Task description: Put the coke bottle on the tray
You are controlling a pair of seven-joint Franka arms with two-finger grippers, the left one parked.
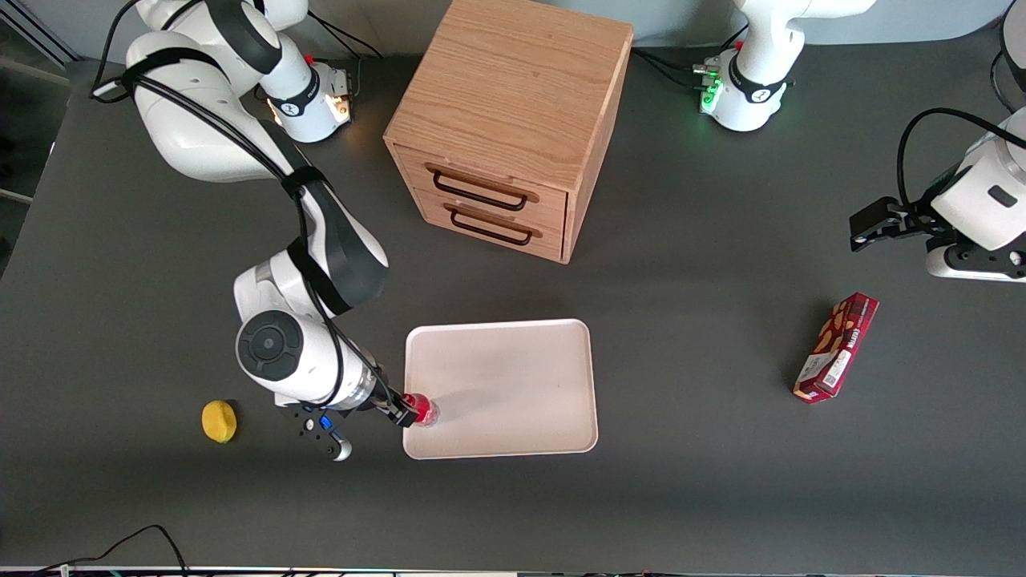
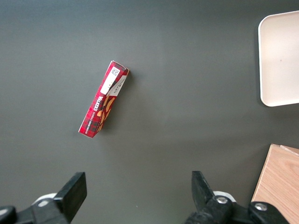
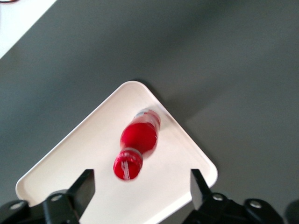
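Note:
The coke bottle [image 1: 425,412], small and red with a red cap, is on the pale cream-pink tray [image 1: 513,385], just inside the rim at the tray's end toward the working arm and near the corner nearest the front camera. In the right wrist view the bottle [image 3: 138,138] looks blurred and leans, its cap toward the camera, on the tray [image 3: 79,156]. My gripper [image 1: 403,410] is open just above the bottle. Its two fingers stand wide apart on either side of the cap without touching it [image 3: 140,181]. The tray's other end shows in the left wrist view [image 2: 280,56].
A wooden two-drawer cabinet [image 1: 505,128] stands farther from the front camera than the tray. A dark red snack box [image 1: 836,346] lies toward the parked arm's end, also seen in the left wrist view [image 2: 103,103]. A yellow round object [image 1: 219,421] lies toward the working arm's end.

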